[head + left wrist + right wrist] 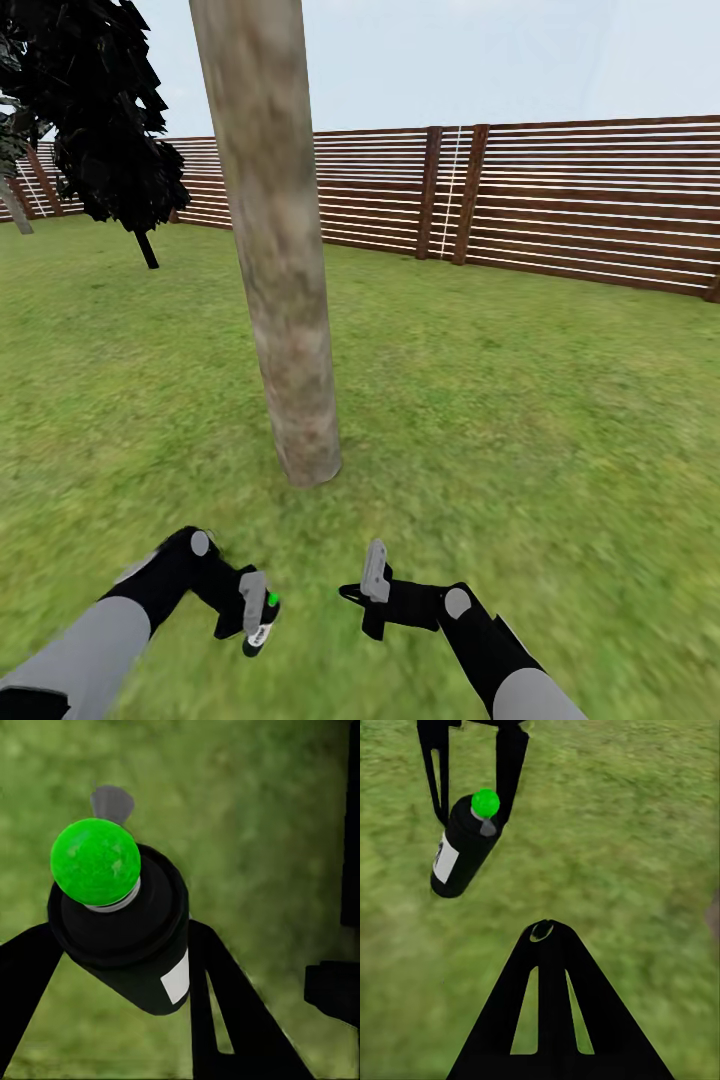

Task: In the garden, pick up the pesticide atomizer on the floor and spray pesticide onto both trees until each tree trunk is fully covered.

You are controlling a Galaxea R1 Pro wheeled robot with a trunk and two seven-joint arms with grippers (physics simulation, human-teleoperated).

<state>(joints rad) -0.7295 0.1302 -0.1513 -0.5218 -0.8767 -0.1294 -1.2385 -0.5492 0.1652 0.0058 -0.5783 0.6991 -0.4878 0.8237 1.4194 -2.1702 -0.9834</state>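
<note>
Green-tipped black pesticide atomizer [124,934], tilted

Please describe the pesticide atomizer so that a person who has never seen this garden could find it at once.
Start at the thick pale tree trunk rising from the lawn in front of the wooden fence. Below its base, the left end effector grips the pesticide atomizer: a small black bottle with a white label. Its bright green tip sets it apart from the black and grey end effectors.

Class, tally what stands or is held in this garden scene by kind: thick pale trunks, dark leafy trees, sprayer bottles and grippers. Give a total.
Thick pale tree trunk: 1
Dark leafy tree: 1
Sprayer bottle: 1
Grippers, left gripper and right gripper: 2
Total: 5
</note>
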